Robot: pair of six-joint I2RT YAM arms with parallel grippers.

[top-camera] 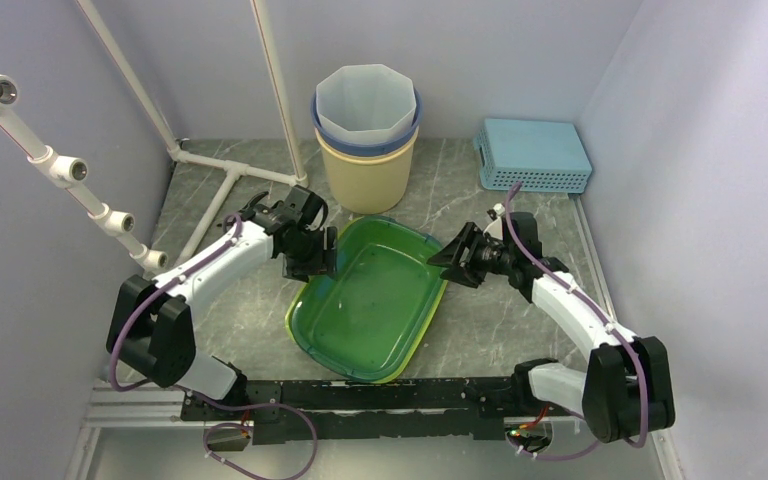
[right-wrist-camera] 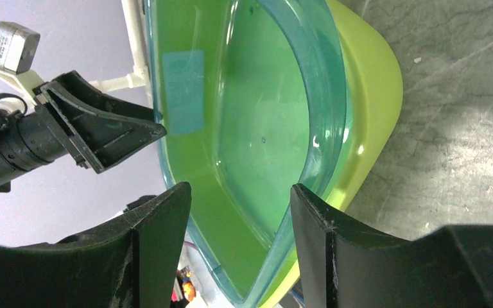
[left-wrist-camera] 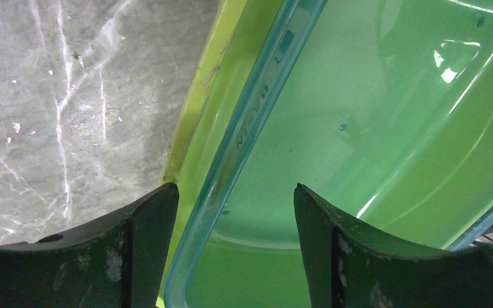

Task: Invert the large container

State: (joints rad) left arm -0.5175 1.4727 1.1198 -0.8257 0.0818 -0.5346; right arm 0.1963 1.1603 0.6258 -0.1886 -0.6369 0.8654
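The container (top-camera: pixel 370 300) sits open side up on the table (top-camera: pixel 490 330), between the two claws, a clear teal tub nested in a yellow tub (top-camera: pixel 400 375). The left claw (top-camera: pixel 312 262) hangs over its far left rim with its jaws apart. In its wrist view the teal rim runs up between the fingers, closer to the left finger (left-wrist-camera: pixel 147 250), which hangs over the yellow tub's edge and the table. The right finger (left-wrist-camera: pixel 334 256) is over the container's inside, clear of the rim, so nothing is gripped. The right claw (top-camera: pixel 445 252) is at the far right rim, facing the left claw across the container, and it too is released. From its wrist camera, the teal rim passes down just beside one finger (right-wrist-camera: pixel 334 256) while the other finger (right-wrist-camera: pixel 154 250) hangs over the green inside, with open space between. Beyond both claws, at the back of the table, stand stacked buckets (top-camera: pixel 368 140). A blue basket (top-camera: pixel 533 153) lies beyond the right claw, and white pipes (top-camera: pixel 210 165) lie beyond the left.
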